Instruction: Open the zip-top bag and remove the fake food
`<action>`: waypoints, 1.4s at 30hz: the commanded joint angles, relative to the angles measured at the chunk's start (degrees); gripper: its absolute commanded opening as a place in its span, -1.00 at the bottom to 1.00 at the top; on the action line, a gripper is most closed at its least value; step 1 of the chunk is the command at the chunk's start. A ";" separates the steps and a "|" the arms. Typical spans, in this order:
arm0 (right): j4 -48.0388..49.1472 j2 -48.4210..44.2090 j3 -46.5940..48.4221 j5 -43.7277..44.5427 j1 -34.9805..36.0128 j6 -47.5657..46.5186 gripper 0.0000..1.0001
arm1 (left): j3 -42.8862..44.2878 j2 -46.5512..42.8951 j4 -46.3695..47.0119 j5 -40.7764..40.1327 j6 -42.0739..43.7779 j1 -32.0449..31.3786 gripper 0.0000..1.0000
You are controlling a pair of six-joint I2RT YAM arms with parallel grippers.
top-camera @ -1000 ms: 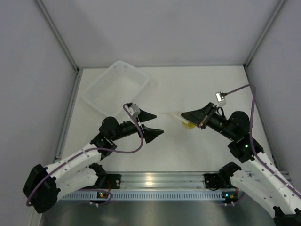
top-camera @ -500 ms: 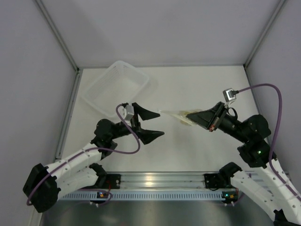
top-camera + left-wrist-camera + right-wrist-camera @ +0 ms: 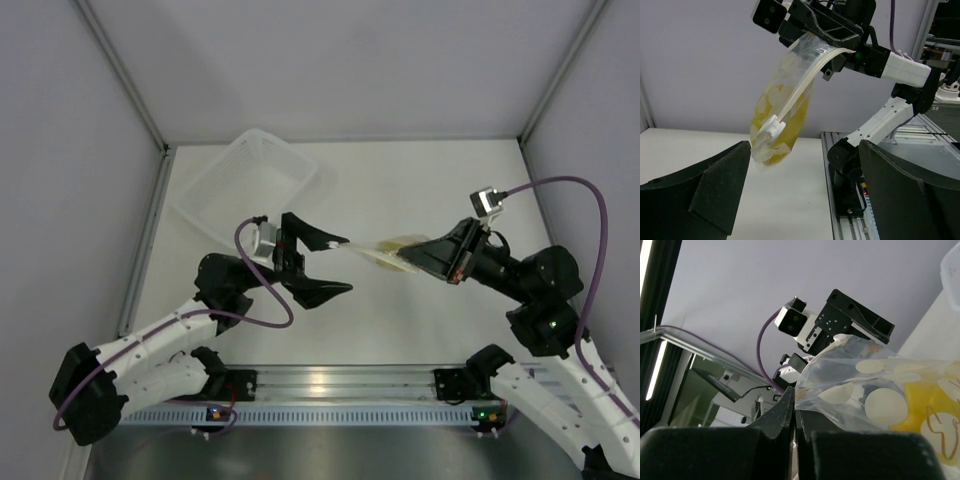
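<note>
Only blurred yellow fake food (image 3: 796, 124) shows through the zip-top bag (image 3: 790, 72)

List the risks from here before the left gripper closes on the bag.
1. The right gripper pinches only a thin edge of the zip-top bag, which hangs in the air. A pull could slip the glossy film out and drop it.
2. The left gripper stands wide open at the bag's free end. Closing may clamp both walls, or the fake food, rather than the small white slider, so the bag might not open.
</note>
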 commanded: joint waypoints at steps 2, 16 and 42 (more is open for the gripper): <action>7.14 -0.11 3.09 -2.40 0.41 2.51 -1.00 | 3.39 1.91 6.95 2.51 1.09 -1.82 0.82; 10.91 -0.02 3.09 -1.62 0.50 4.71 -1.00 | 1.02 3.32 17.76 2.07 -4.18 -3.23 0.02; 15.84 -0.90 -2.27 -0.47 0.50 8.32 -1.00 | 1.19 3.75 20.23 -0.74 -6.38 -3.23 -0.91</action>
